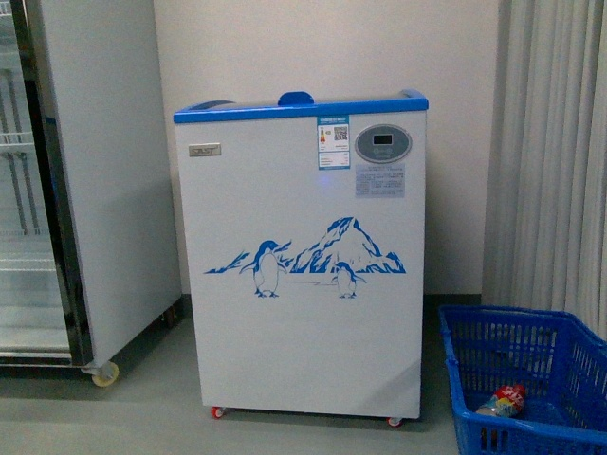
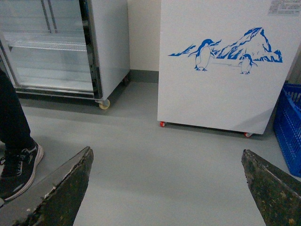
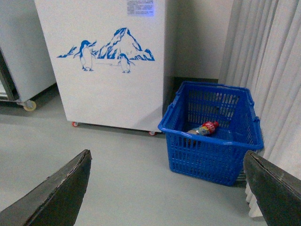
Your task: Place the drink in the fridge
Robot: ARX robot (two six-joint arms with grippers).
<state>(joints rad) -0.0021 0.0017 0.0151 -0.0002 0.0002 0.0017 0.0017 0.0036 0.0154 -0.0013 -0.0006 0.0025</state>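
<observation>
right pincer [image 3: 167, 154] agape | drink [image 3: 203, 128] in basket [image 3: 211, 162] | left wrist alone: shoe [image 2: 19, 169]

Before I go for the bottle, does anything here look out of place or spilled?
Two things. The drink lies on its side in the blue basket beside the fridge, not upright; no spill shows. A person's leg and shoe show on the floor in the left wrist view, so someone is standing nearby.

Shop-like room: chest freezer [image 1: 303, 360] w/ penguin decal [image 1: 268, 268], glass-door display cooler [image 1: 104, 190] & blue shopping basket [image 3: 207, 157].
</observation>
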